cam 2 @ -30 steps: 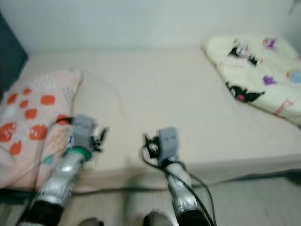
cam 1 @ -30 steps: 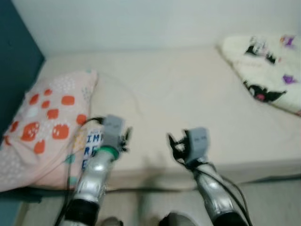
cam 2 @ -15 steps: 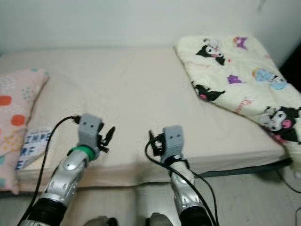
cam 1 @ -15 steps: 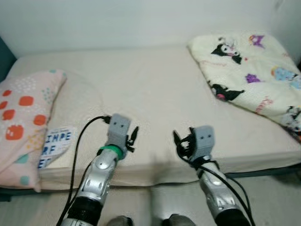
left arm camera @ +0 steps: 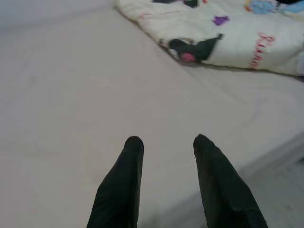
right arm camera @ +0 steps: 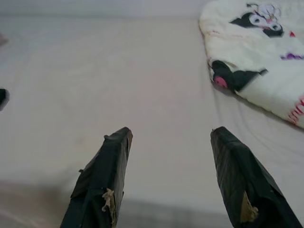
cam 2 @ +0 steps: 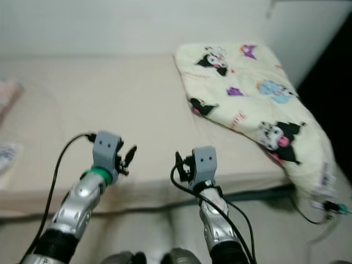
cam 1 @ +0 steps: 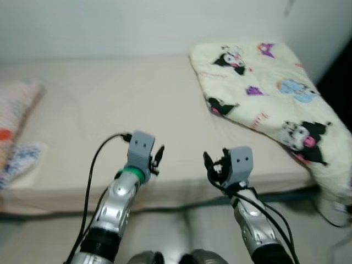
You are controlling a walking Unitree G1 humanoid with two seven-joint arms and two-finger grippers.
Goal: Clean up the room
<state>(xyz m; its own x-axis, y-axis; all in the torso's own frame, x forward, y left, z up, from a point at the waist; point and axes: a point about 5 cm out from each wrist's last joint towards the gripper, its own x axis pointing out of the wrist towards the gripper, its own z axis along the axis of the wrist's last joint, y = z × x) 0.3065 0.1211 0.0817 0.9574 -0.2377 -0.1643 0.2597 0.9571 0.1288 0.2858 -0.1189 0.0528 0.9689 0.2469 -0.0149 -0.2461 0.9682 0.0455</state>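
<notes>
At the far left a patterned pillow (cam 1: 16,118) lay on the beige bed (cam 1: 110,104). The left gripper (left arm camera: 165,141) hovered over the bed's near edge, jaws apart and empty. Beside it the right gripper (right arm camera: 168,135) hung over the same edge, jaws wide apart, holding nothing. To the right a cream cartoon-print blanket (cam 1: 264,93) lay rumpled, spilling over the bed's corner

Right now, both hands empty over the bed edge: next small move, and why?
Probably reach the right hand toward the cartoon-print blanket. It lies rumpled at the bed's right end, spilling over the edge, and both hands are open with nothing held; the left hand is farther away.
</notes>
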